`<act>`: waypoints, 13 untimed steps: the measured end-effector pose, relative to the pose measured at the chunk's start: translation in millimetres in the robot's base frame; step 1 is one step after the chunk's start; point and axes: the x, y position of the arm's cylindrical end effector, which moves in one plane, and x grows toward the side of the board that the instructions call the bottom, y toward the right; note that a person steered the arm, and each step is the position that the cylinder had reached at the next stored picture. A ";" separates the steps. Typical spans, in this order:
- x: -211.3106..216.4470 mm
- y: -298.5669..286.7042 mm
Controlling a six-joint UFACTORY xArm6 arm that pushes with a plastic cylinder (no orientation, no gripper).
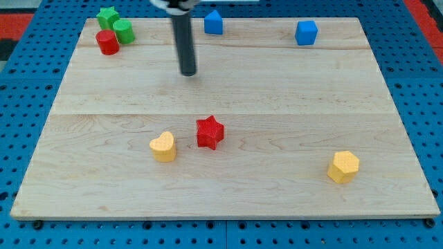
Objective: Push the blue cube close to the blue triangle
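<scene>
— Blue cube (pixel 306 32)?
— Top right of the desk (pixel 277 90), well apart from the blue triangle (pixel 213 22).
— The rod?
— Upright; my tip (pixel 188 72) is moving lower left of the triangle. No fingers here.

Two blue blocks (pixel 214 23) (pixel 306 32), two green (pixel 107 16) (pixel 124 31), two red (pixel 107 43) (pixel 210 132), two yellow (pixel 163 146) (pixel 343 167).
</scene>
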 end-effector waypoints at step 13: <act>-142.1 69.4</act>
